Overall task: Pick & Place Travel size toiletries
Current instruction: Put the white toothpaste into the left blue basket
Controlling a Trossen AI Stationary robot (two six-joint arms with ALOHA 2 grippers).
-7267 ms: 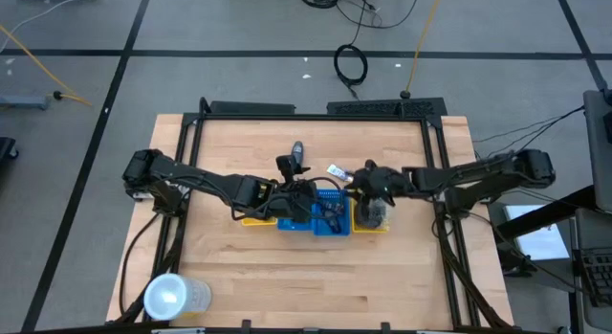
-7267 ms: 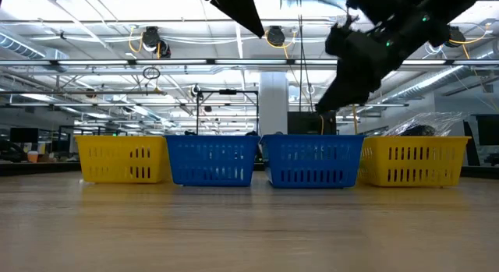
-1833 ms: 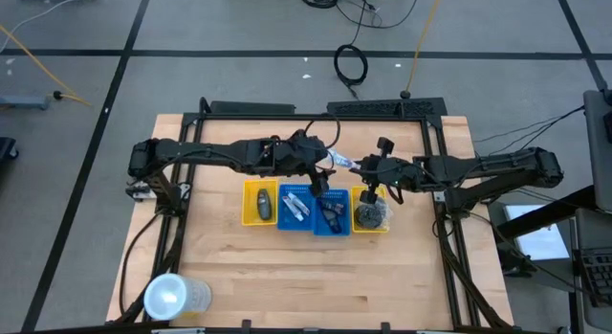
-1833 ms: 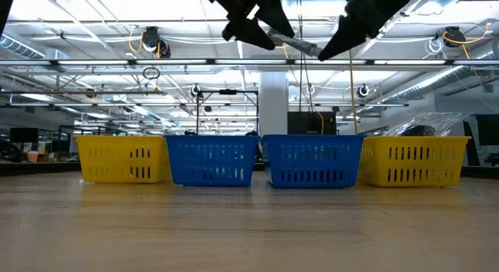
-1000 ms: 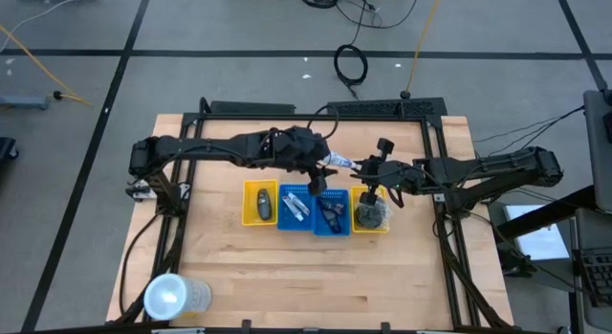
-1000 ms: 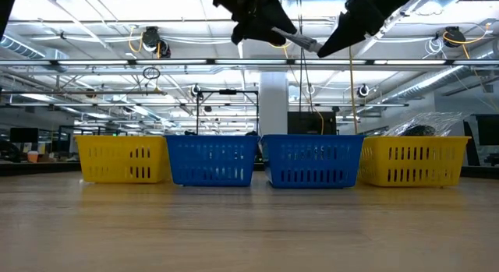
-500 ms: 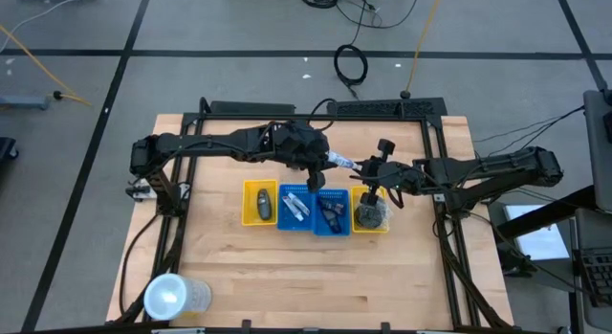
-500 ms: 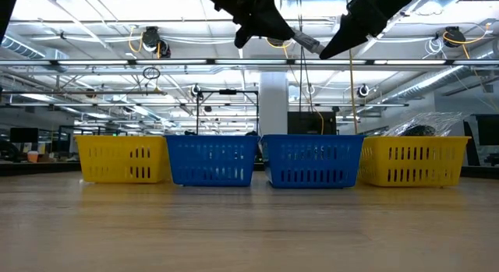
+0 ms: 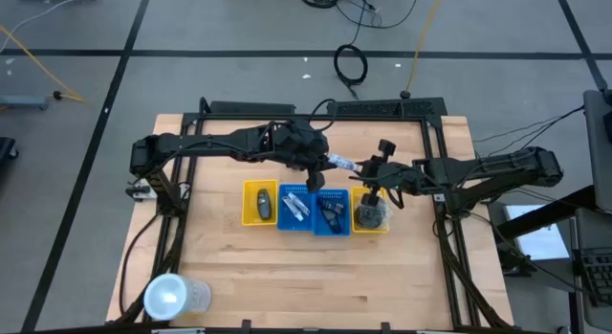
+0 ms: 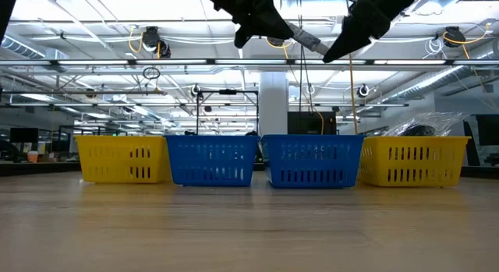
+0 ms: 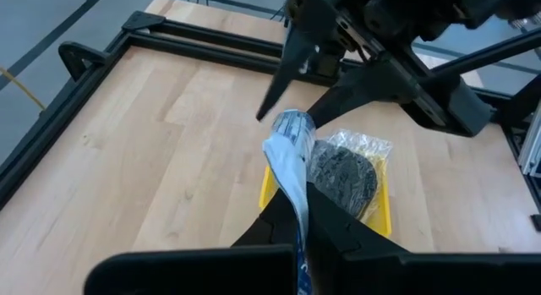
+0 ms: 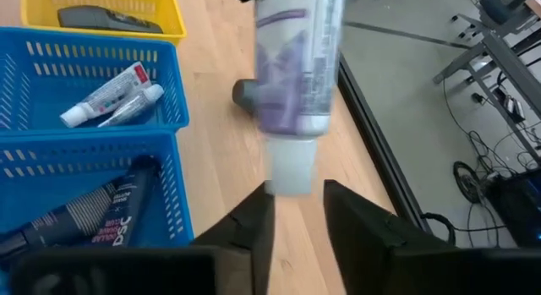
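Left gripper (image 9: 323, 164): hanging above the table's far half, over the row of trays, with its fingers (image 11: 338, 232) clamped on the flat crimped end of a white tube (image 9: 340, 164); gripping the tail is leaving the cap end free for the other arm.

Right gripper (image 9: 368, 171): hovering just at 3 o'clock of the left one, also well above the trays. Its fingers (image 12: 372, 223) are standing apart around the tube's white cap (image 12: 292, 164), not pressing on it, so only the left gripper is carrying the tube.

White tube: hanging in the air between the two grippers, tilted cap end down, tail toward 9 o'clock and cap toward 3 o'clock; judged from this, a handover between the arms is taking place.

Trays, read across the high view: a yellow tray (image 9: 246, 195) at 9 o'clock is holding a dark bottle (image 9: 263, 209); the left blue tray (image 9: 283, 222) is holding small white tubes (image 12: 108, 96) with red and blue ends; the right blue tray (image 9: 341, 231) is holding dark tubes (image 12: 89, 212); the yellow tray (image 9: 385, 224) at 3 o'clock is holding a dark mesh puff (image 11: 344, 175).

Sorting: each tray appears to be taking one kind of toiletry, so the held tube probably belongs with the white tubes.

Clear cup (image 9: 175, 297): lying at the table's 7 o'clock corner, well apart.
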